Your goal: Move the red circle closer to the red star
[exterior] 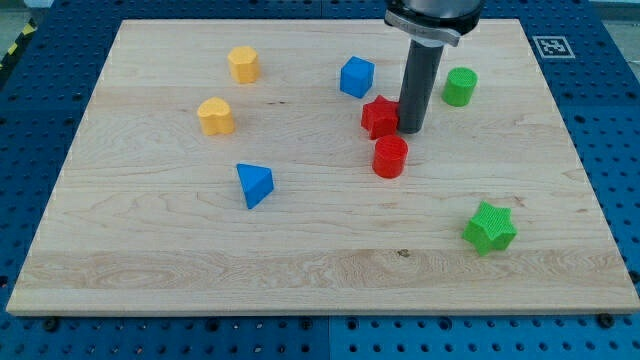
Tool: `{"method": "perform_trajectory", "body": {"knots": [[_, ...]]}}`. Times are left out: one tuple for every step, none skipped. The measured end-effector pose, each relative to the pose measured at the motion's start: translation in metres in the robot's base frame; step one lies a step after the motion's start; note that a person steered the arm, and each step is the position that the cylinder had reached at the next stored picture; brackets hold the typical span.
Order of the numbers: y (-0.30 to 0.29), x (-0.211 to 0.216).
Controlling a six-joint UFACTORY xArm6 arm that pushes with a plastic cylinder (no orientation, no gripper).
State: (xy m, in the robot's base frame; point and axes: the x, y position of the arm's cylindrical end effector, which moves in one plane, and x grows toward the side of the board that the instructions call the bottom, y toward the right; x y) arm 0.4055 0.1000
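Note:
The red circle, a short cylinder, stands near the middle of the wooden board. The red star sits just above it toward the view's top, with a very small gap between them. My tip is down on the board, right beside the red star on its right and just above and to the right of the red circle. The dark rod rises from there to the view's top edge.
A blue cube lies up-left of the red star. A green cylinder is to the rod's right. A green star is at lower right. A blue triangle and two yellow blocks lie at left.

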Motion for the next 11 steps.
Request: {"method": "perform_trajectory", "body": {"knots": [[-0.004,0.011],[0.039,0.032],[0.057,0.075],[0.014,0.101],[0.005,0.088],[0.009,0.087],[0.009,0.077],[-0.005,0.072],[-0.026,0.06],[-0.023,0.059],[-0.025,0.086]]}}
